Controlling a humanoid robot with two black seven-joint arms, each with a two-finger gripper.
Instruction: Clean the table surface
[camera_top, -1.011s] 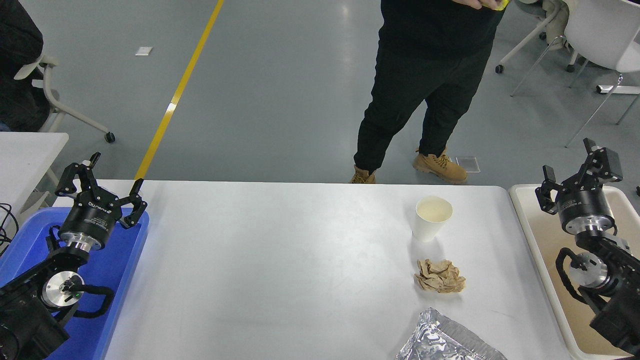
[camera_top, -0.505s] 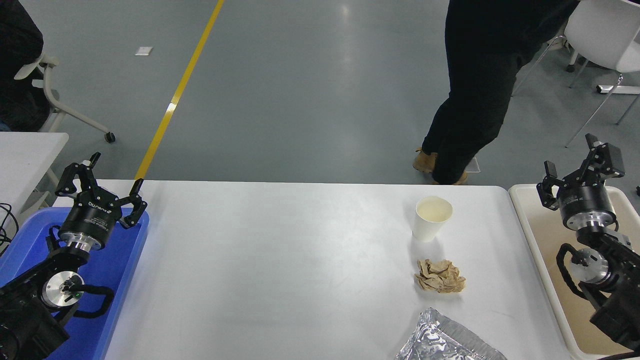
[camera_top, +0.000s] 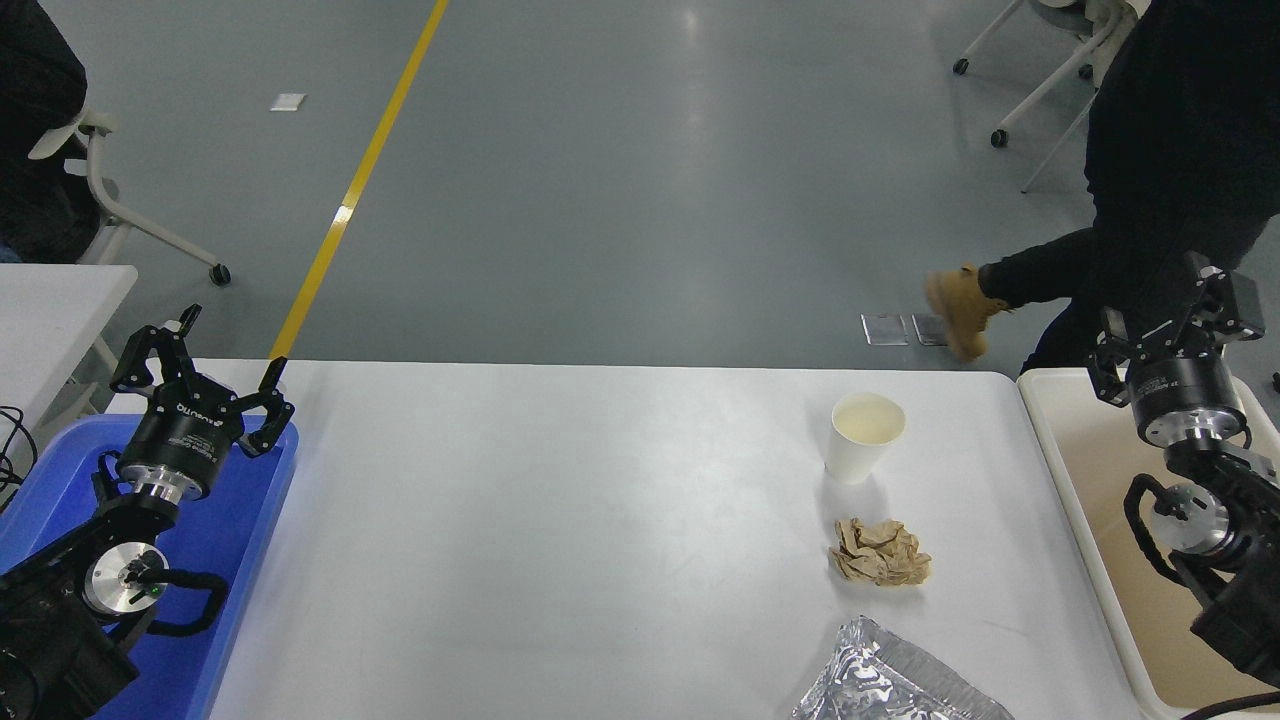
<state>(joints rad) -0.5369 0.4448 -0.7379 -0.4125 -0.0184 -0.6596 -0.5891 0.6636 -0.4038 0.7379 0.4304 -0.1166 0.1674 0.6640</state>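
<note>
The table surface (camera_top: 560, 520) is a wide white top filling the middle of the head view. On its right part stand a white paper cup (camera_top: 865, 435), upright, a crumpled brown paper ball (camera_top: 880, 552) just in front of it, and a crinkled foil piece (camera_top: 890, 680) at the near edge. My right gripper (camera_top: 1168, 310) hangs open and empty over the far end of the beige bin (camera_top: 1095, 490), well right of the cup. My left gripper (camera_top: 205, 365) is parked open over the blue tray (camera_top: 235, 560) at the lower left.
A person in black with tan boots (camera_top: 955, 300) strides across the floor at the top right, close behind my right gripper. A smaller white table (camera_top: 50, 300) and a chair (camera_top: 90, 170) sit at the left. Another chair (camera_top: 1040, 70) stands at the top right.
The person has walked from the table's far middle off to the right. My right gripper has drifted slightly right and up. The left arm and the objects on the table have not moved.
</note>
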